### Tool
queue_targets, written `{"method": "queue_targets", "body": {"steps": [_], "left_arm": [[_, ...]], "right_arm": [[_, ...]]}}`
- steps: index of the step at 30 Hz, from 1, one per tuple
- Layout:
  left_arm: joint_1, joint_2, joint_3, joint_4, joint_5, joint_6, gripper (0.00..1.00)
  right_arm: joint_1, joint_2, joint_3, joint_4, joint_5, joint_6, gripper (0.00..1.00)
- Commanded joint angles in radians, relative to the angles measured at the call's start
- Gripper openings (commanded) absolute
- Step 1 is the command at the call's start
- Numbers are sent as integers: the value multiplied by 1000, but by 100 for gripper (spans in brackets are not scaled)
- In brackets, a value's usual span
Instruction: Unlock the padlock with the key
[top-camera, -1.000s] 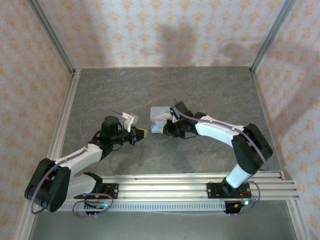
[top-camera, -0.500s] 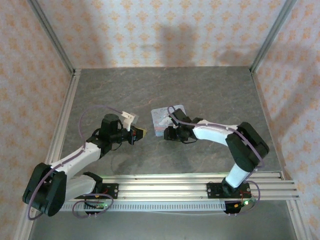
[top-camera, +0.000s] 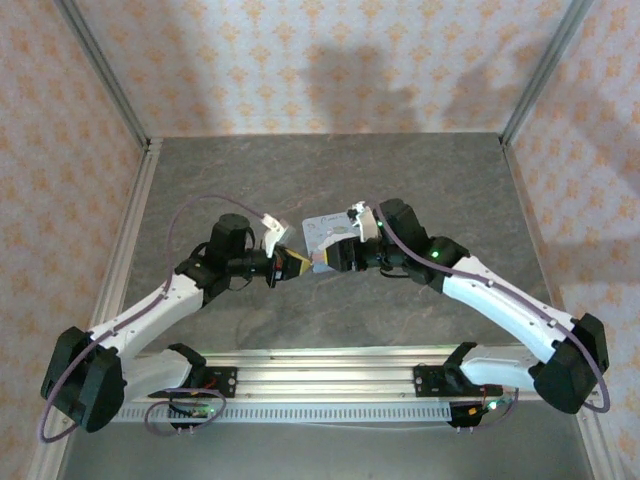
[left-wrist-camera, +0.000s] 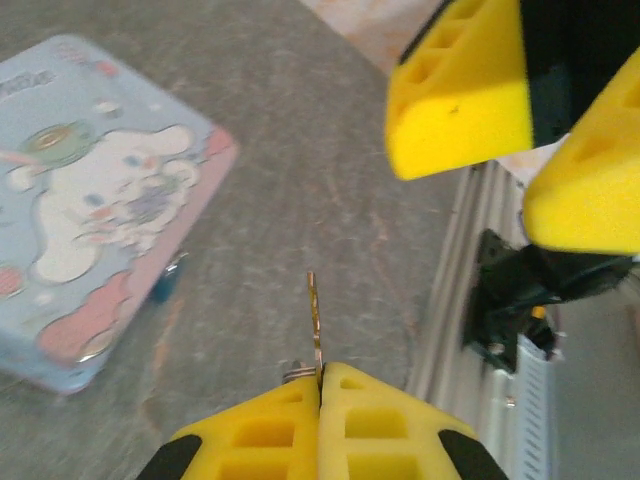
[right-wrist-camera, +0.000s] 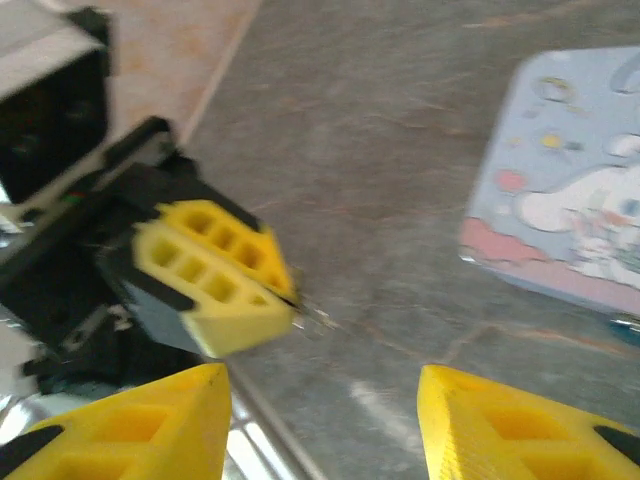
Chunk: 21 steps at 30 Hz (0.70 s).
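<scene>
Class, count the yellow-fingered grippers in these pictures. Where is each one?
2. The left gripper, shut on the key, is near the tin's front edge. The right gripper, open, faces it closely from the right.

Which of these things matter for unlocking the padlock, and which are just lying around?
Job: thin silvery key, pinched in the left gripper; tiny dark blue padlock; open right gripper.
Lying about: pale blue rectangular cartoon tin, beside the padlock.
</scene>
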Motion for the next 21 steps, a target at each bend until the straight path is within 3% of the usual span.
{"method": "queue_targets", "body": {"steps": [1,6,11,15,21], "left_arm": [[-27,8,87,-126,117,60,0],[-45,10,179,-281,169,128,0],[-46,11,202,-313,212,139,0],[-48,21,207,-323,228,140,0],[-50,31,214,-330,240,147,0]], "right_arm": [[5,1,48,-27,-175,-35,52],[6,-3,51,-9,-236,-33,48],[5,-25,34,15,-265,-26,40],[6,-35,26,14,-272,-29,27],[6,-27,18,13,-279,-28,27]]}}
